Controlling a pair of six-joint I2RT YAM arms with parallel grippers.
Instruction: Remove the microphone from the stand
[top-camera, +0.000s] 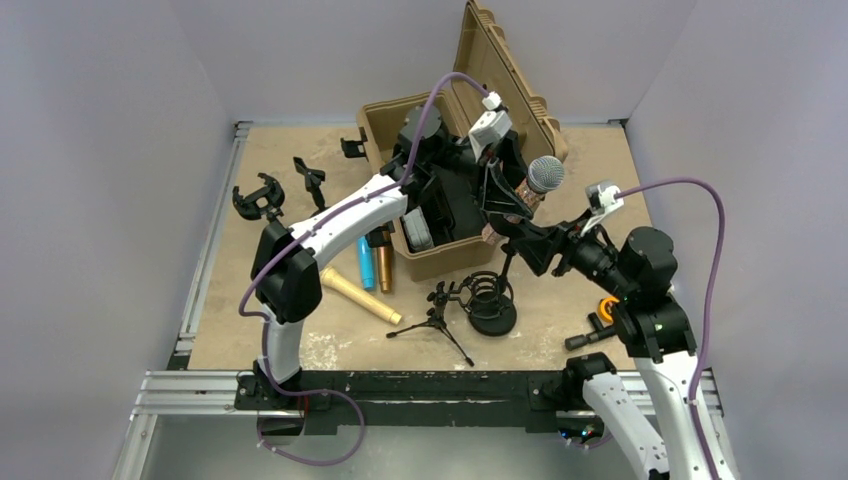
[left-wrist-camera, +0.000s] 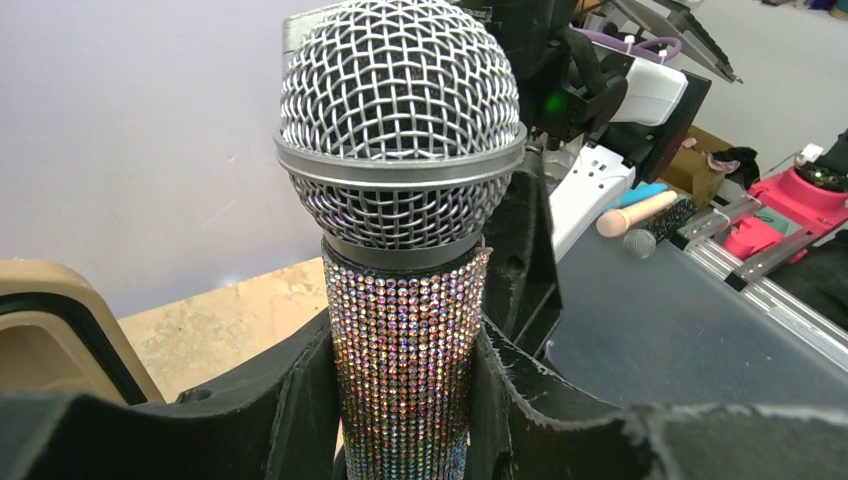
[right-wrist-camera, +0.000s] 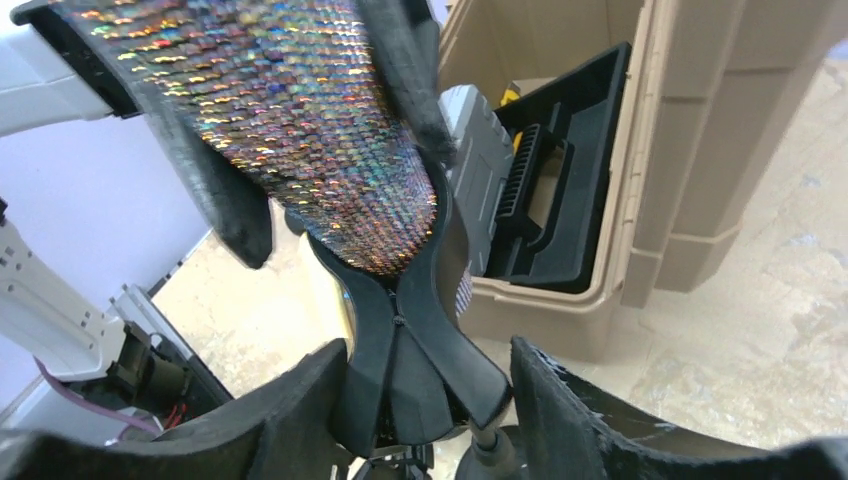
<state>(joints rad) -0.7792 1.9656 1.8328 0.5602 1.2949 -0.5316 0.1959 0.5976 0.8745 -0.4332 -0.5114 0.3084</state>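
The microphone (top-camera: 546, 173) has a silver mesh head and a rhinestone body (left-wrist-camera: 400, 330). It sits tilted in the black clip (right-wrist-camera: 420, 340) at the top of the stand (top-camera: 492, 318). My left gripper (top-camera: 497, 190) is shut on the rhinestone body just below the head, as the left wrist view (left-wrist-camera: 405, 400) shows. My right gripper (top-camera: 530, 240) is closing on the stand's clip below the microphone's tail, one finger on each side in the right wrist view (right-wrist-camera: 430, 400). The microphone body (right-wrist-camera: 300, 120) is still seated in the clip.
An open tan case (top-camera: 440, 262) with its raised lid (top-camera: 505, 70) stands just behind the stand. A small black tripod (top-camera: 437, 318), a gold microphone (top-camera: 360, 295) and blue (top-camera: 365, 262) and orange (top-camera: 384, 268) cylinders lie left of the stand. Black clips (top-camera: 258, 195) lie far left.
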